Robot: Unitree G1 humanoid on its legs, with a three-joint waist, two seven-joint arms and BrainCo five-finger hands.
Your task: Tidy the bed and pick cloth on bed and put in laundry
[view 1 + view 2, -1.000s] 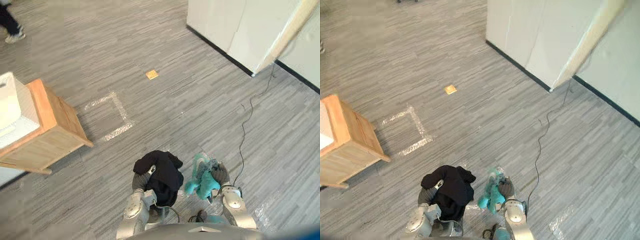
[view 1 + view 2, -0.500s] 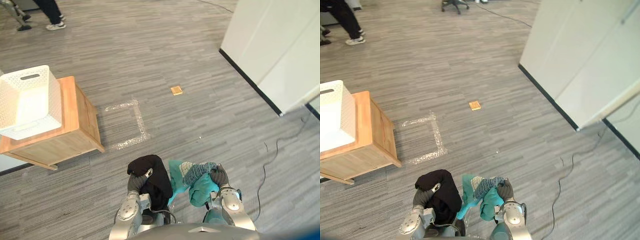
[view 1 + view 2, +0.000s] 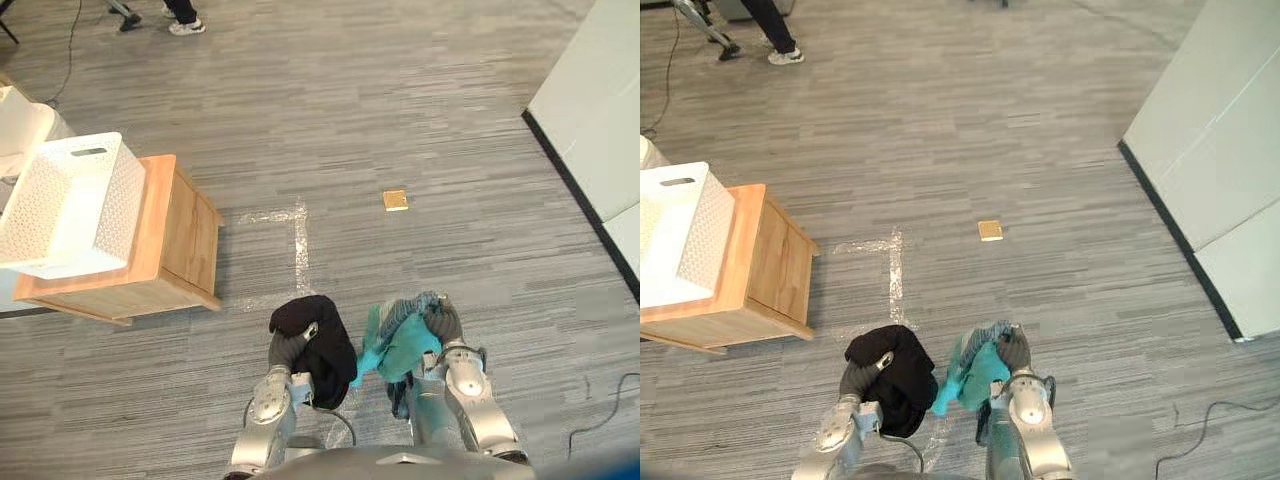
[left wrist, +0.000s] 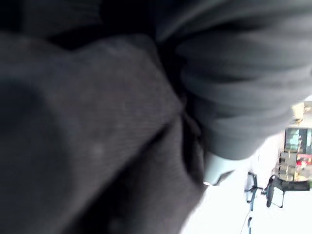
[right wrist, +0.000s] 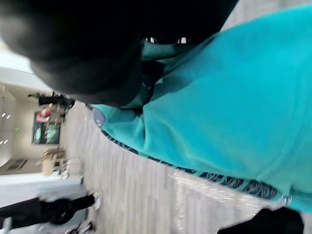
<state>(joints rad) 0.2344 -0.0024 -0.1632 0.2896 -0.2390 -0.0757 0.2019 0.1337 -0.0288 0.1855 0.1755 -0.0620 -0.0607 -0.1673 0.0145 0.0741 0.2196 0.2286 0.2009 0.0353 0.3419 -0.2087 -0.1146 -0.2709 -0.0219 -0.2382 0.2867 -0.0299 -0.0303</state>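
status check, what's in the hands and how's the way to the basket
Left hand shut on black cloth, right hand shut on teal cloth. White basket on wooden cabinet, ahead left. Flat tape marks on floor between.

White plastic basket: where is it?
In the left eye view, the white perforated plastic basket sits on the low wooden cabinet, ahead on the robot's left.

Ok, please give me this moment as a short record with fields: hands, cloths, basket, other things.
left hand: shut on crumpled black cloth
right hand: shut on crumpled teal cloth
basket: white perforated plastic basket on light wooden cabinet, front left of the robot
floor: small flat tan square, pale tape marks
person: shoe far ahead
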